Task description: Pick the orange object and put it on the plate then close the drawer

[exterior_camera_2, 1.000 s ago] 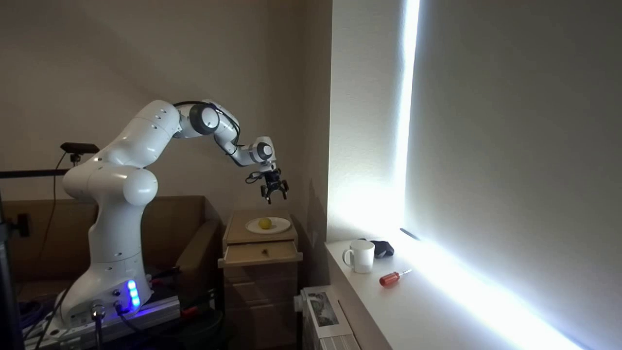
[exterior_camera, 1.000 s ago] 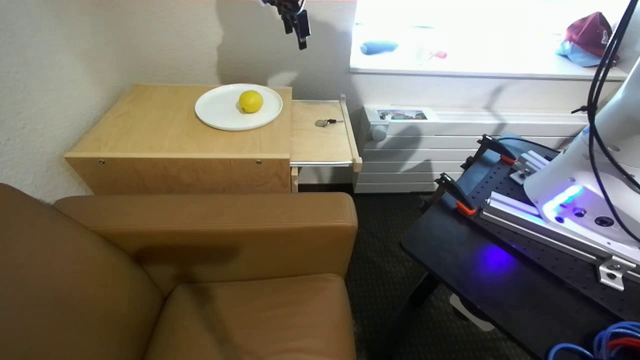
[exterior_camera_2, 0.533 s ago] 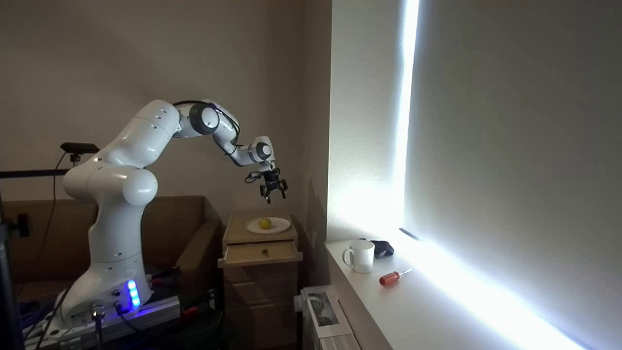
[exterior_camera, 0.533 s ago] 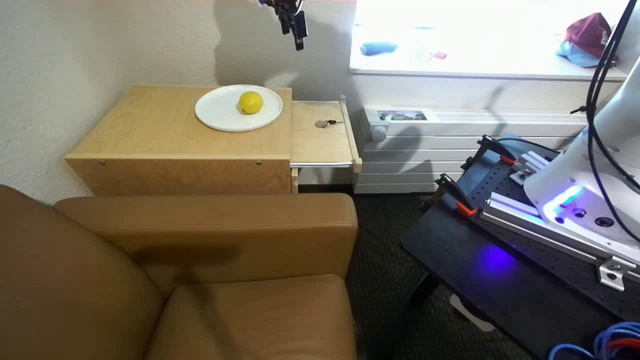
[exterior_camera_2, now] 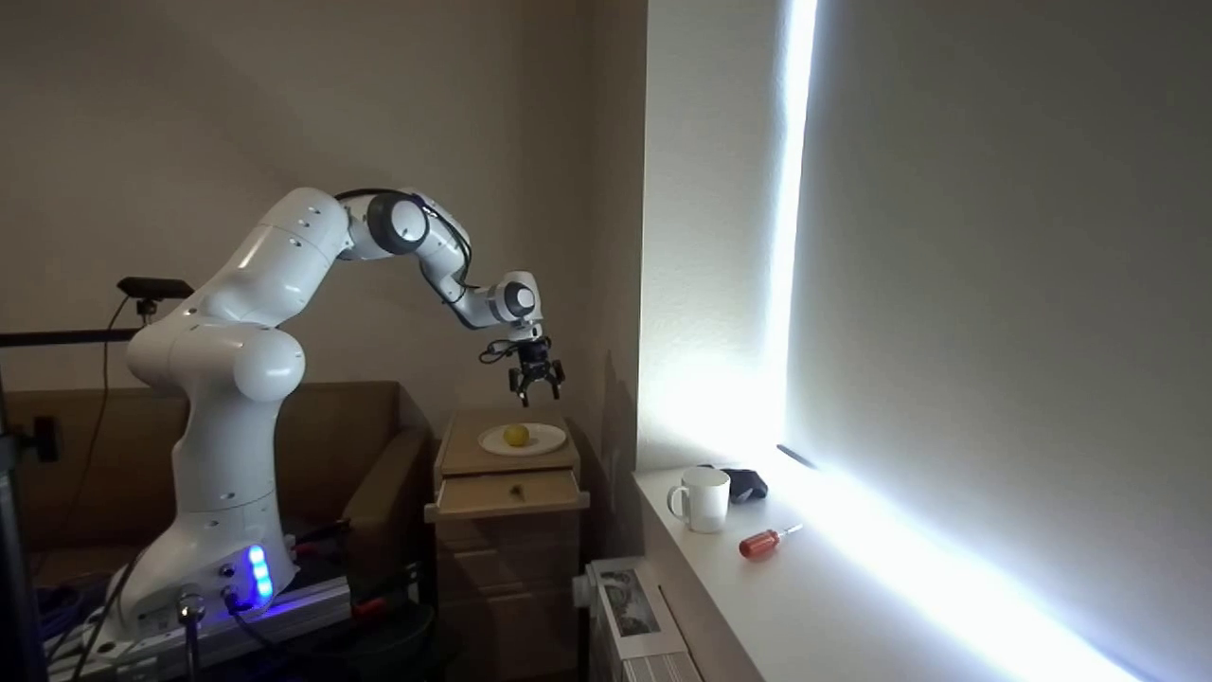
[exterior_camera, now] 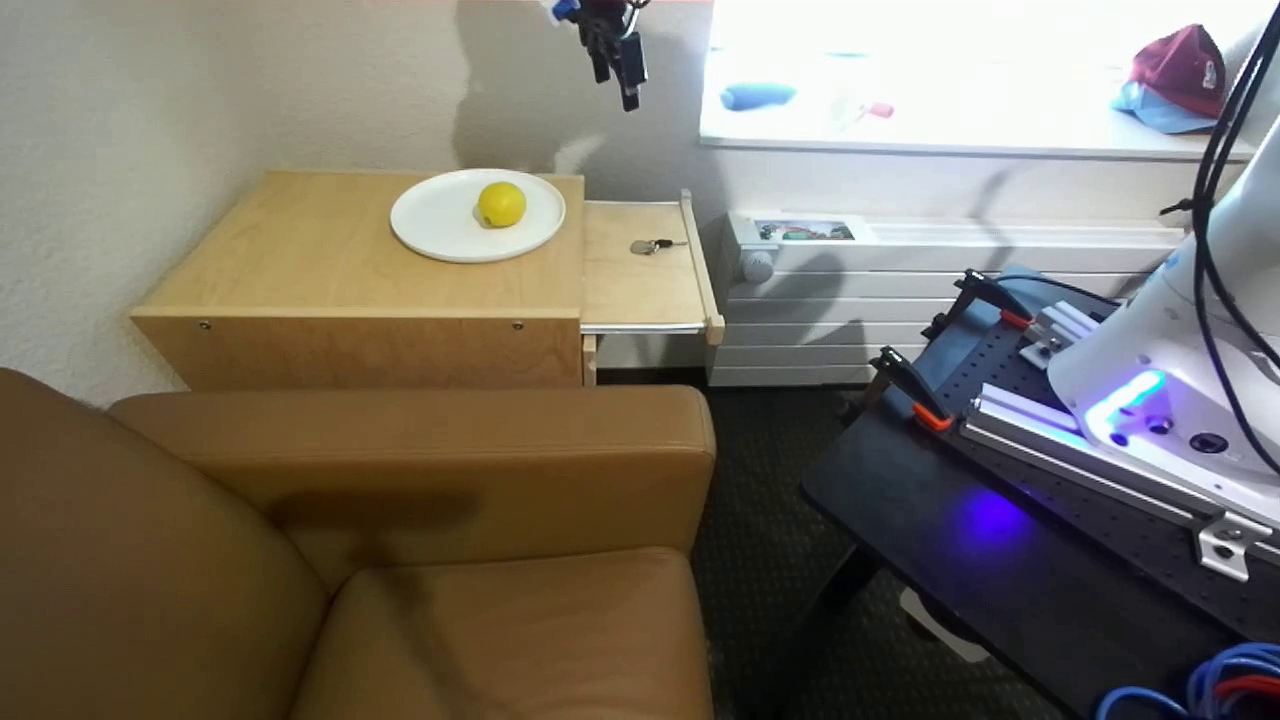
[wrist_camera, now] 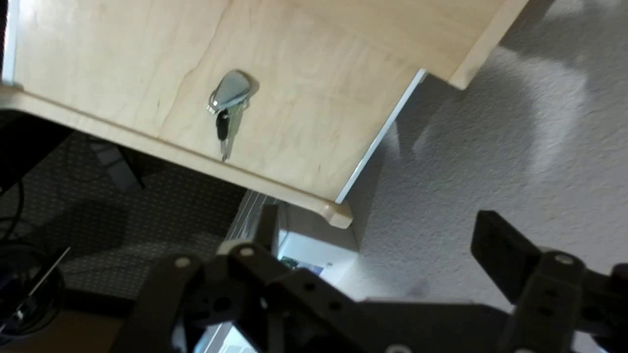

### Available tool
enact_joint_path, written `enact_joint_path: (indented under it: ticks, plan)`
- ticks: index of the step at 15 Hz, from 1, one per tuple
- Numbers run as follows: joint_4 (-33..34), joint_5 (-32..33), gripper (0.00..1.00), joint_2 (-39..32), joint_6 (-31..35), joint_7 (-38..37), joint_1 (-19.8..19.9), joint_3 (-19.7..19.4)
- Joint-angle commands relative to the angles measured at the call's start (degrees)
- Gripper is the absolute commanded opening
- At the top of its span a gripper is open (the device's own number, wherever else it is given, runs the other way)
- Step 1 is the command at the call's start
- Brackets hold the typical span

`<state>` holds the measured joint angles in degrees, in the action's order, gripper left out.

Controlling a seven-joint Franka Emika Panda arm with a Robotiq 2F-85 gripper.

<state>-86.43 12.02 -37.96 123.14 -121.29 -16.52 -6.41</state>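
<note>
Fruit, small, round and bright lemon-yellow, sits off-centre on the plain white plate, atop the pale wooden tabletop; the hand hangs well apart, its jaws spread wide.

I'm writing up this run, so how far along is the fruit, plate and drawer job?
Looks partly done: the yellow fruit sits on the white plate.
In hand: nothing is held; the gripper hangs open in the air, not touching the drawer.
Left: the drawer stands pulled out, so closing it remains.
</note>
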Motion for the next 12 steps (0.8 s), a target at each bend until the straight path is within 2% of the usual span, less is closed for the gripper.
enact_joint_path:
  ticks: [1,5,7,11,12]
  plan:
    - [-13.8,-1.8,1.0,8.1,1.5,8.0,5.5,1.5]
    - [-24.1,-6.9,1.0,12.3,2.9,18.8,12.7,1.3]
    - [-27.7,-8.3,1.0,11.5,4.9,26.9,15.7,0.9]
    - [-31.1,-9.6,1.0,4.5,11.7,37.9,18.8,0.3]
    - [-32.4,-11.2,1.0,3.2,15.7,39.9,19.4,0.7]
